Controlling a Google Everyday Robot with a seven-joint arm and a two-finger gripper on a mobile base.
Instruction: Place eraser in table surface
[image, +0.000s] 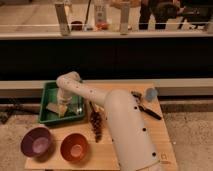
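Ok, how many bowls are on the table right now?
2. The purple bowl sits at the table's front left corner; the orange bowl is just right of it. The arm could hide more. The gripper is down in the green tray.

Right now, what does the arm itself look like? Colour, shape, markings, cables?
The arm is cream-white with smooth, rounded tubular links that thicken toward the base. Small dark dots run along its shell, and a faint small mark sits near its lower right. No loose cables show. The end effector, over the green tray, is a paler, yellowish tip; its details are too small to make out.
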